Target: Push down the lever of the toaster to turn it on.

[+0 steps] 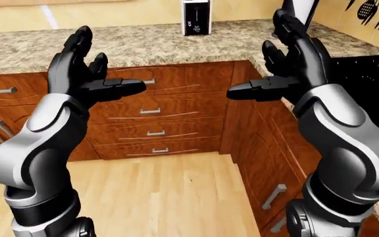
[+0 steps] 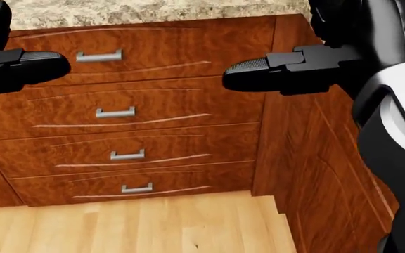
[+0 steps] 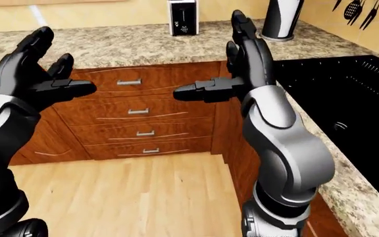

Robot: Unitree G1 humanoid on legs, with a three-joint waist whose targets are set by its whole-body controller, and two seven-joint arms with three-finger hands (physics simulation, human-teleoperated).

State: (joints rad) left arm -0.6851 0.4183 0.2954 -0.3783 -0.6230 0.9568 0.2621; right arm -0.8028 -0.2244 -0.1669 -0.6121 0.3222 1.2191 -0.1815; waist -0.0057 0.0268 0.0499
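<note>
The small white upright toaster [image 1: 196,17] on the speckled granite counter [image 1: 150,44], probably light and easily tipped, should be pressed only at its stiff dark side lever, while the left hand [image 1: 84,69] and right hand [image 1: 288,64] are held raised with fingers spread, empty.

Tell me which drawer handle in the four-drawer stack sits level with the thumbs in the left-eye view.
The top drawer handle. It sits between the left hand and right hand thumb tips; the other three handles sit lower, stepping down toward the floor.

Granite countertop [image 1: 163,47] wrapping an L-shaped corner, reddish wood drawers [image 2: 139,105] with metal handles, pale wood plank floor [image 1: 170,197], yellow wall [image 3: 111,10]
</note>
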